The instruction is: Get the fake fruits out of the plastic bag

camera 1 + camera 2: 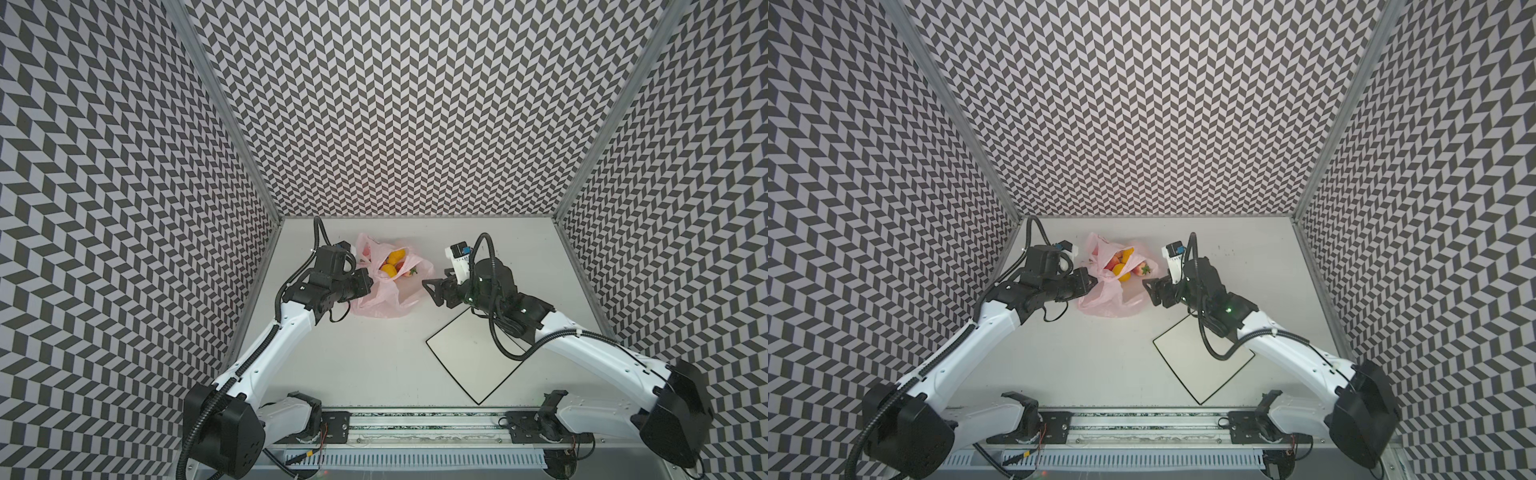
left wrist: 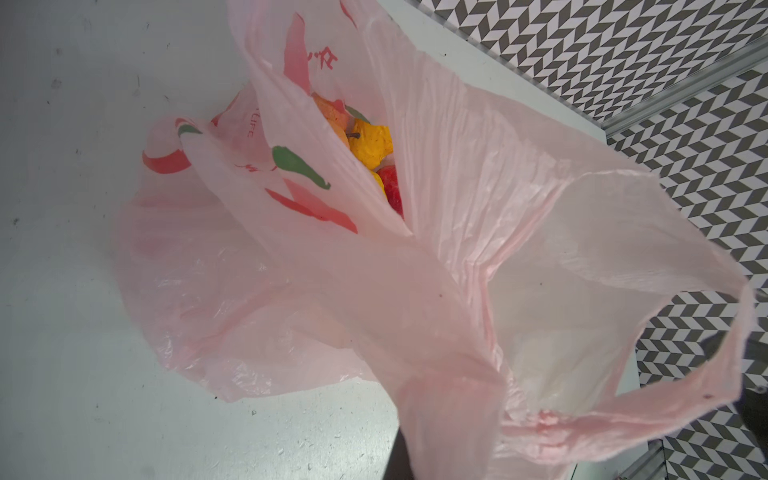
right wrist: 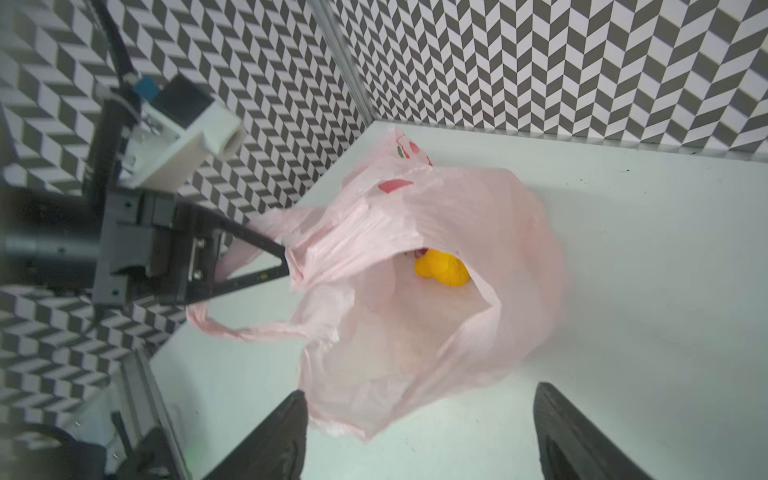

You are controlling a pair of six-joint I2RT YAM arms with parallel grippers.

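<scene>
The plastic bag (image 1: 374, 305) (image 1: 1100, 305) lies crumpled at the back middle of the table with its mouth gaping. The fake fruits sit inside it: yellow ones (image 1: 390, 269) (image 1: 1123, 270) (image 2: 370, 145) (image 3: 442, 268), a red one (image 2: 392, 189) and a strawberry (image 1: 411, 272) (image 1: 1144, 269) at the right edge. My left gripper (image 1: 368, 279) (image 3: 286, 259) is shut on the bag's rim and holds it up. In the left wrist view the pink plastic (image 2: 415, 291) covers most of that gripper's fingers. My right gripper (image 1: 430, 293) (image 3: 419, 399) stands open just right of the bag (image 3: 415, 332), holding nothing.
A white square board with a black edge (image 1: 469, 361) (image 1: 1200, 357) lies on the table under the right arm. Patterned walls close in the back and both sides. A metal rail (image 1: 415, 424) runs along the front edge.
</scene>
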